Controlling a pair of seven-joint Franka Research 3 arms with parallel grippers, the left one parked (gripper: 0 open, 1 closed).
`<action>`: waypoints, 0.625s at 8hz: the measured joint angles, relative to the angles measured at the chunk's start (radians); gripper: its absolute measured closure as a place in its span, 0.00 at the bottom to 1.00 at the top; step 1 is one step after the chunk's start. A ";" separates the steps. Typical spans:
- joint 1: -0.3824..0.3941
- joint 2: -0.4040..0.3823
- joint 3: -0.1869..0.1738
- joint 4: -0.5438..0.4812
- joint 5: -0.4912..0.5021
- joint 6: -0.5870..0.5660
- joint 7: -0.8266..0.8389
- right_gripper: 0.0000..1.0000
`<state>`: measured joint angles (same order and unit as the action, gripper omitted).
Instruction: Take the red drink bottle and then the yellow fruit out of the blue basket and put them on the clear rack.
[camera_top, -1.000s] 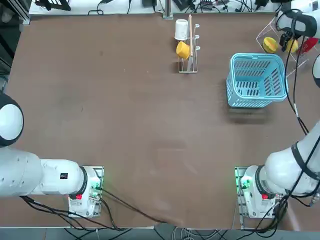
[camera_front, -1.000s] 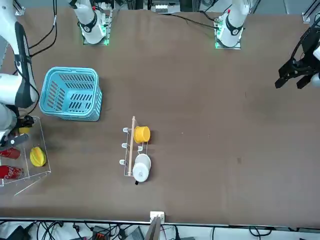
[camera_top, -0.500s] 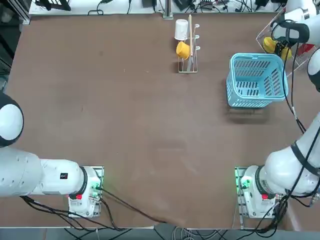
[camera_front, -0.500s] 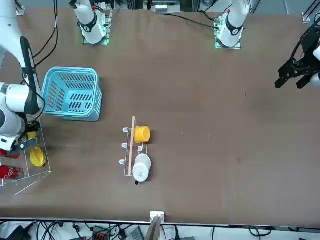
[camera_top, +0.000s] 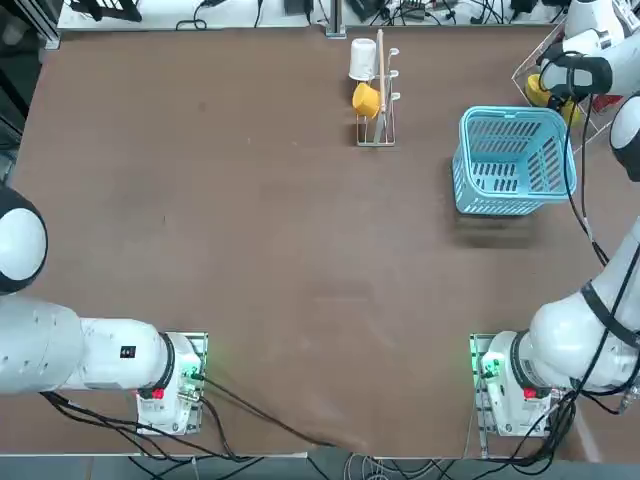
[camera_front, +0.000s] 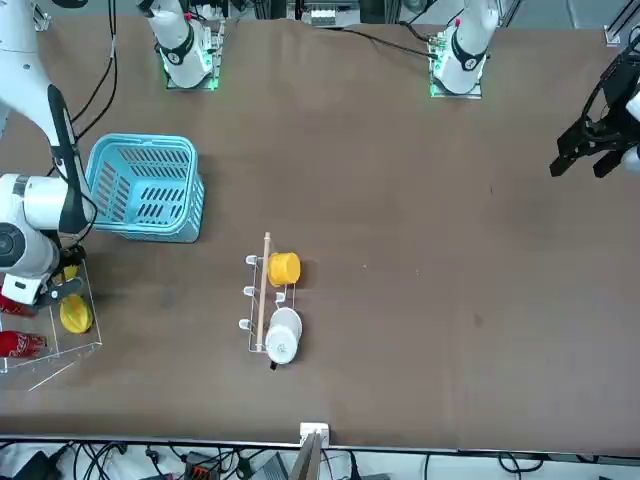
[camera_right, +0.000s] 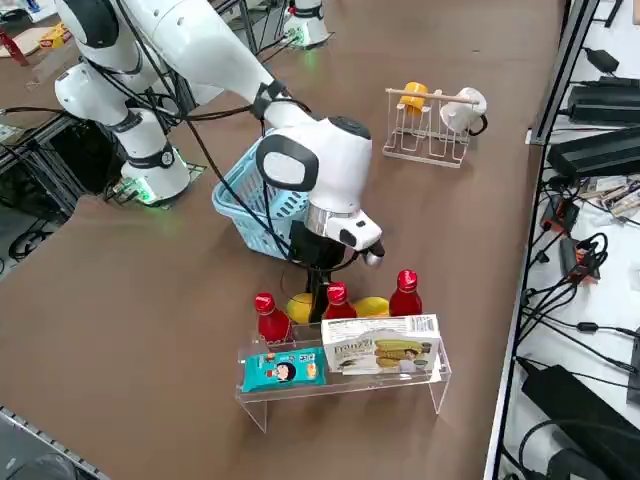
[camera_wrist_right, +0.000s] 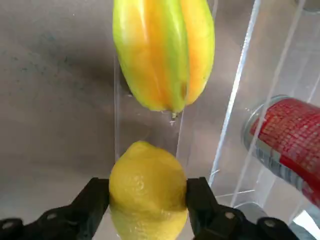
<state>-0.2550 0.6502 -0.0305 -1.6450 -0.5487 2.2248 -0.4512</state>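
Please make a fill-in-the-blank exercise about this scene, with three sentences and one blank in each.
1. The right gripper is shut on the yellow ____.
2. The blue basket now holds ____.
3. The right gripper is at the clear ____, where red bottles already stand.

Missing words: fruit; nothing; rack

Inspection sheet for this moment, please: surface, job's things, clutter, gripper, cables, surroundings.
Surface: brown table, bare in the middle.
Job's things: basket empty; lemon held at the clear rack; red bottles already stand there.
Clutter: starfruit by the lemon; peg stand with two cups; boxes on the rack.
Gripper: right gripper shut on the lemon.
Cables: run along the arm and table edges.
Surroundings: nothing seen of note.
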 joint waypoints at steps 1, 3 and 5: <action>-0.001 0.000 0.000 0.000 0.000 0.000 0.000 0.09; -0.005 0.000 0.000 0.000 0.000 0.000 0.000 0.04; -0.005 0.000 0.000 0.005 0.000 0.000 0.001 0.01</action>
<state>-0.2603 0.6505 -0.0304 -1.6404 -0.5487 2.2253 -0.4502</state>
